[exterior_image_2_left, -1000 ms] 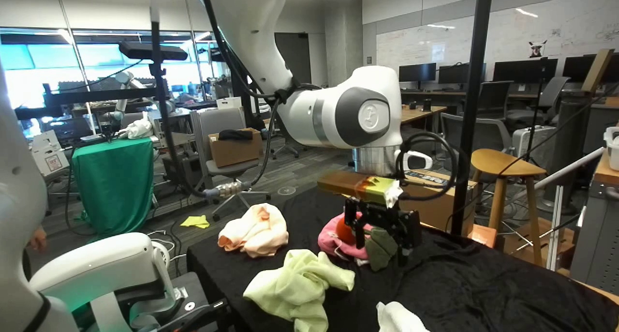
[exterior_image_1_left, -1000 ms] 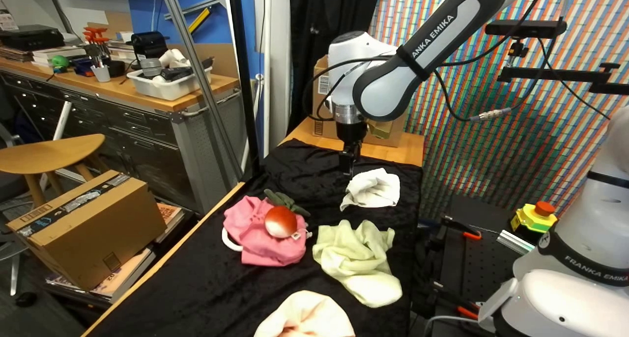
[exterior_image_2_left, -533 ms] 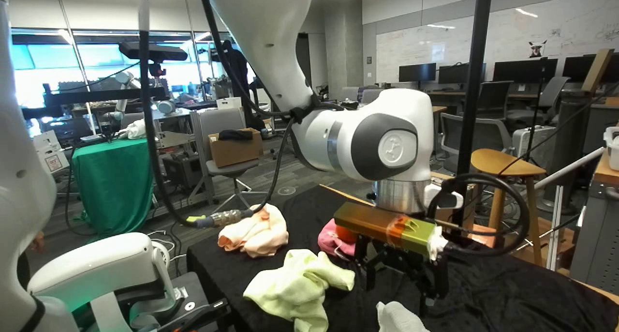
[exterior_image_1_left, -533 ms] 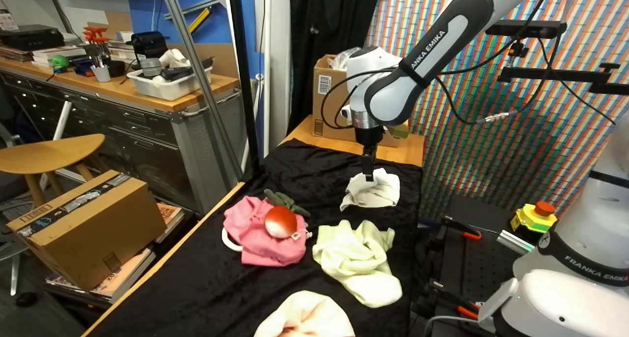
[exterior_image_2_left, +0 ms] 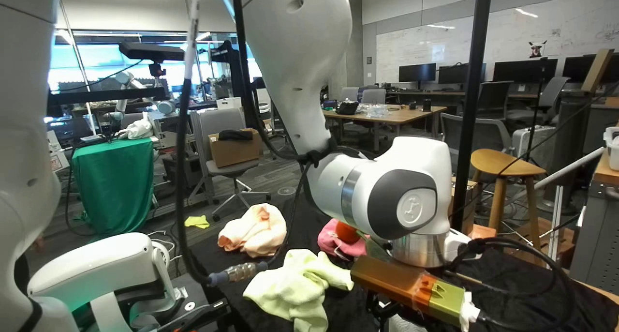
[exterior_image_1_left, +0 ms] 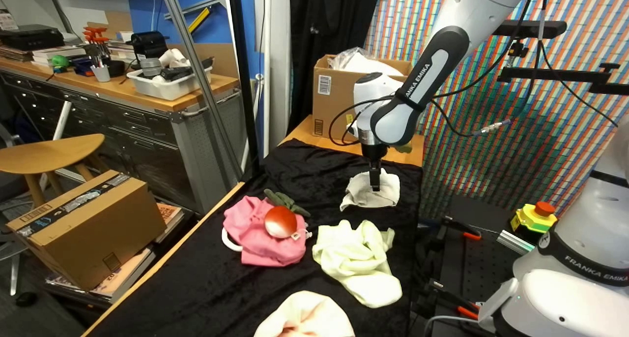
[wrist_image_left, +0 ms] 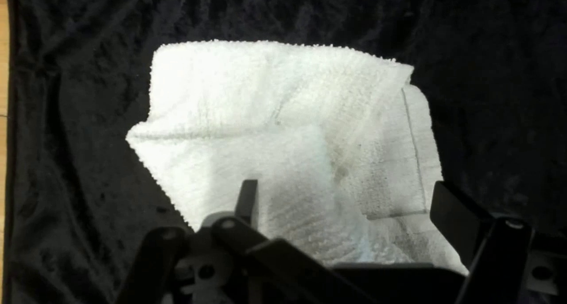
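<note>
The claw (wrist_image_left: 344, 193) is spread wide and holds nothing. During the last second it has come lower and over the white cloth (wrist_image_left: 266, 91), so this cloth now seems within reach. Near it, on the same counter (exterior_image_1_left: 415, 155), lies the light-green cloth (exterior_image_1_left: 357, 266).

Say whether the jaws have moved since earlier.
Yes: in an exterior view, the jaws have moved right and down in the picture, from beside the white cloth to over it.

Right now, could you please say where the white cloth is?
In an exterior view, the white cloth lies on the black table cover near its right edge, beyond the pale green cloth; the wrist view shows it beneath the open gripper.
</note>
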{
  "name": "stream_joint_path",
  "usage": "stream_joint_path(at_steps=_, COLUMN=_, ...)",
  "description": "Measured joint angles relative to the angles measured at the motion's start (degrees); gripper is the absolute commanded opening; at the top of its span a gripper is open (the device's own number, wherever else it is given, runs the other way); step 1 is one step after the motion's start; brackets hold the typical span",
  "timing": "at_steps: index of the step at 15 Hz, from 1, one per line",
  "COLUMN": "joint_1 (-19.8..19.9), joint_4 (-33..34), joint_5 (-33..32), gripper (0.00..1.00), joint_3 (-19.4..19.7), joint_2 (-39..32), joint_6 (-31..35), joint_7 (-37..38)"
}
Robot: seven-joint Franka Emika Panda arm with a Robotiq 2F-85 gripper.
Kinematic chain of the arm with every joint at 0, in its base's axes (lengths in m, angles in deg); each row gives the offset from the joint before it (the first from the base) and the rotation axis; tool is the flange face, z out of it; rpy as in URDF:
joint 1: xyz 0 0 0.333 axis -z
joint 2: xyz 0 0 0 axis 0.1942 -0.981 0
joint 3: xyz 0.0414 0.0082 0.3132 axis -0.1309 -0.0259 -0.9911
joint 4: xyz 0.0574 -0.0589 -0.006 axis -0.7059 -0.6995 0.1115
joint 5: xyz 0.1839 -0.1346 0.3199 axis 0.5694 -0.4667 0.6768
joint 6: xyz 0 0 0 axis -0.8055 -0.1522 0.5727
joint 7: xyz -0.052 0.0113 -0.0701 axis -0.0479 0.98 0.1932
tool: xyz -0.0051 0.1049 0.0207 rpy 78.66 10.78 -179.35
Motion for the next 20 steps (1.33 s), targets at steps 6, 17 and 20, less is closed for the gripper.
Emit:
stream_joint_path(at_steps=6, joint_1=-0.01, joint_4=0.32, joint_5=-0.63, gripper=0.81, joint_3=1.07, joint_2=-2.35, joint_6=7.53, joint_7=0.57)
stream_joint_path(at_steps=17, joint_1=0.09, joint_4=0.42, joint_5=0.20, gripper=0.02, joint_3=0.49, joint_2=-2.43, joint_6=9.80, joint_7=0.76)
stream_joint_path(at_steps=20, joint_1=1.98, joint_4=0.78, joint_5=5.42, gripper=0.01, joint_3=-3.76, joint_2=-1.66, joint_6=9.01, joint_7=-2.09)
